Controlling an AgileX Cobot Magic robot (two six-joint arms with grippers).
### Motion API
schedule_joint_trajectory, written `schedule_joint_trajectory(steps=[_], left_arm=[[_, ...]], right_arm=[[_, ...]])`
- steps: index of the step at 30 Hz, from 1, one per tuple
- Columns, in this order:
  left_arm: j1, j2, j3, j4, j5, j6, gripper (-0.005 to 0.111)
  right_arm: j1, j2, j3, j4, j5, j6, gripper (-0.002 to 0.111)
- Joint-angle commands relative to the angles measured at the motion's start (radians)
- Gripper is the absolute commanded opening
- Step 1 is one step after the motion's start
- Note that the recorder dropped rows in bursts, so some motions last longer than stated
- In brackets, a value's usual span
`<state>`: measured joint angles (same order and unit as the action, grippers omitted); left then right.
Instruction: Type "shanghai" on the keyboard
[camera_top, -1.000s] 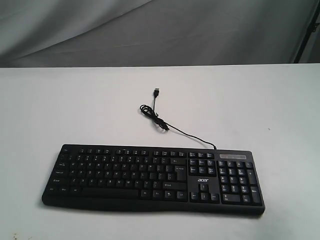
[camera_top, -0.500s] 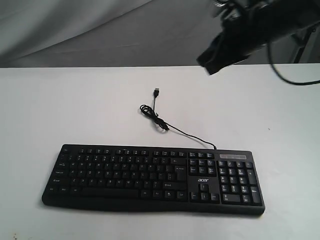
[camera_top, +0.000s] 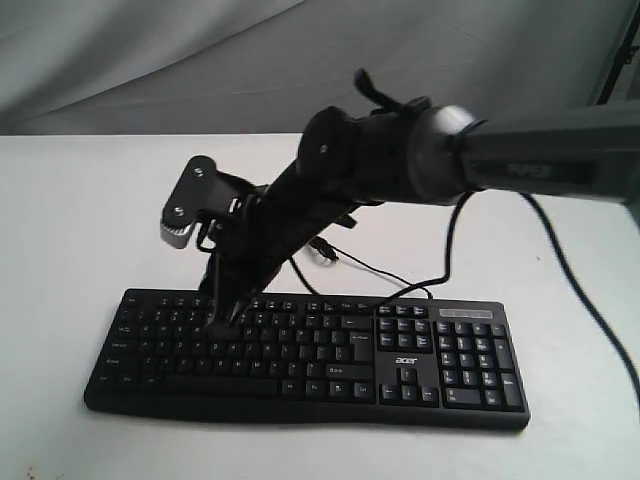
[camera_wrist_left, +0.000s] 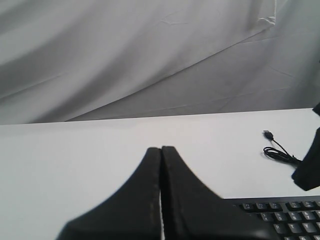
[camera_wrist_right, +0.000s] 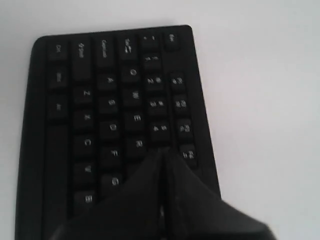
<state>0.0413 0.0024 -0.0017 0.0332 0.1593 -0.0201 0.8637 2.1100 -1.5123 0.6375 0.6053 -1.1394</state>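
Right fingers (camera_wrist_right: 142, 192) are pressed together with no gap and hold nothing. Their tip sits at the upper letter rows on the left half of the keyboard (camera_top: 440, 350), near the R key; contact cannot be confirmed. Left fingers (camera_wrist_left: 140, 200) are likewise closed and empty, clear of the keys. Keyboard lies along the front edge of the worktop (camera_top: 80, 200), its cable (camera_wrist_left: 274, 152) trailing toward the rear edge.
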Motion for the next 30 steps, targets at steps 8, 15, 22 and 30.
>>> schedule_joint_trajectory(steps=[8, 15, 22, 30], left_arm=[[-0.006, -0.002, 0.002, 0.000, -0.006, -0.003, 0.000], [-0.006, -0.002, 0.002, 0.000, -0.006, -0.003, 0.000], [-0.006, -0.002, 0.002, 0.000, -0.006, -0.003, 0.000], [-0.006, -0.002, 0.002, 0.000, -0.006, -0.003, 0.000]], right_arm=[[0.085, 0.192, -0.265, -0.003, 0.082, 0.071, 0.000], [0.119, 0.225, -0.270, -0.007, 0.054, 0.073, 0.000], [0.126, 0.227, -0.270, -0.069, 0.065, 0.132, 0.000], [0.126, 0.236, -0.270, -0.101, 0.076, 0.156, 0.000]])
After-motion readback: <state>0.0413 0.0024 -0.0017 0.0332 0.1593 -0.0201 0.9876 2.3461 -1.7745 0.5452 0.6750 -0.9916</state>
